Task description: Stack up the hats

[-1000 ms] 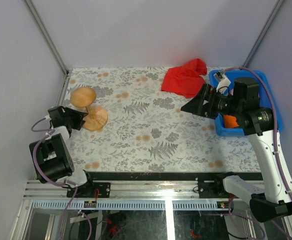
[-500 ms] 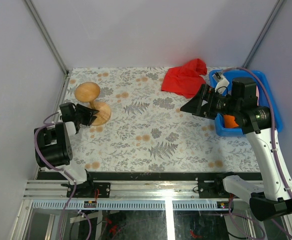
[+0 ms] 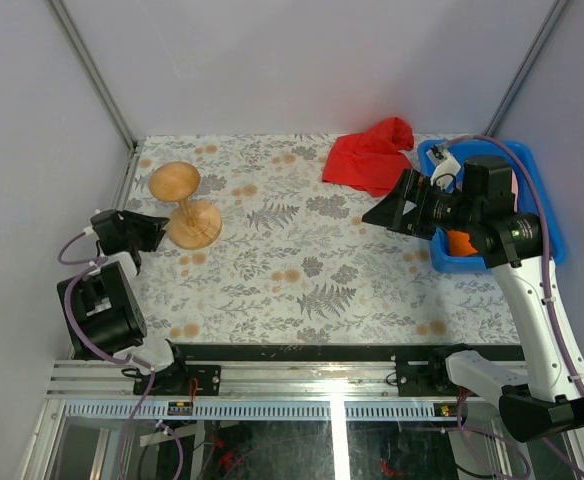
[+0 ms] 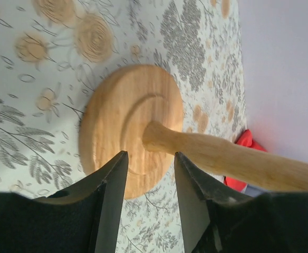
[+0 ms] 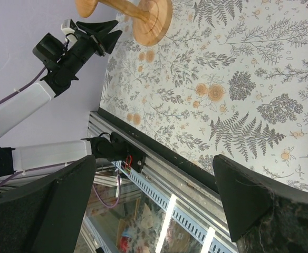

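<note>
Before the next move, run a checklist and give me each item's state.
1. The right fingers open and empty: ok.
2. The left fingers free of the wooden stand: ok, partly open and closing, nothing between them.
3. The wooden stand resting on its base: ok.
4. All hats located: cannot tell; only the orange hat shows, in the blue bin, partly under the right arm.
5. The red cloth away from the stand: ok.

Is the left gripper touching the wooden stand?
Cannot tell. Left wrist view: the left gripper overlaps the wooden stand at its base, but neither contact nor gap shows plainly.
</note>
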You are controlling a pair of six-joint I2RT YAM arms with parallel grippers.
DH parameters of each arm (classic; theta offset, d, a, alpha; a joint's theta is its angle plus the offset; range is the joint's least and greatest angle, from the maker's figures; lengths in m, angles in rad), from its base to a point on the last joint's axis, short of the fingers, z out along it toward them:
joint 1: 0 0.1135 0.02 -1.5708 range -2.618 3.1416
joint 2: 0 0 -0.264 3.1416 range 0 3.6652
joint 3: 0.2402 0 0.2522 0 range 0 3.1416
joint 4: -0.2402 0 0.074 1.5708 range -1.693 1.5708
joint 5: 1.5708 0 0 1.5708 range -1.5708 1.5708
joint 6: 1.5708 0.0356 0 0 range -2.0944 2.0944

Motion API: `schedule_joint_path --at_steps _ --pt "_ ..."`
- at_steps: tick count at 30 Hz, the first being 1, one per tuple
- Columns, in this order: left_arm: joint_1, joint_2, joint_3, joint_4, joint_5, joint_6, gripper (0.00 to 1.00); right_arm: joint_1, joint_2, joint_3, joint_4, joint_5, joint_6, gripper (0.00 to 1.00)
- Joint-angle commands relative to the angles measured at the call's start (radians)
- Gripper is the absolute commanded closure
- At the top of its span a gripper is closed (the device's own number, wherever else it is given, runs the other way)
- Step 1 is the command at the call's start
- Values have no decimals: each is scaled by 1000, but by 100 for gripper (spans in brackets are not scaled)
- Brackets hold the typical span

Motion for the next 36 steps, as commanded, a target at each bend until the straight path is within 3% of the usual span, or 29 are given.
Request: schedule_joint_path --at_steps 1,10,18,23,27,36 --pt "25 64 24 48 13 20 61 4 -11 4 -9 8 0 1" --pt "7 308 135 279 89 -84 64 4 4 4 -24 15 22 0" --pt "-90 424 237 293 116 -85 65 4 36 25 -50 73 10 1" --pt "-146 419 192 306 100 -102 65 -14 100 111 -132 191 -80 1" --pt "-204 385 128 337 67 -139 65 -120 170 177 -212 247 -161 1" --pt "-459 439 115 435 -40 -275 65 -210 321 232 -260 534 -211 1"
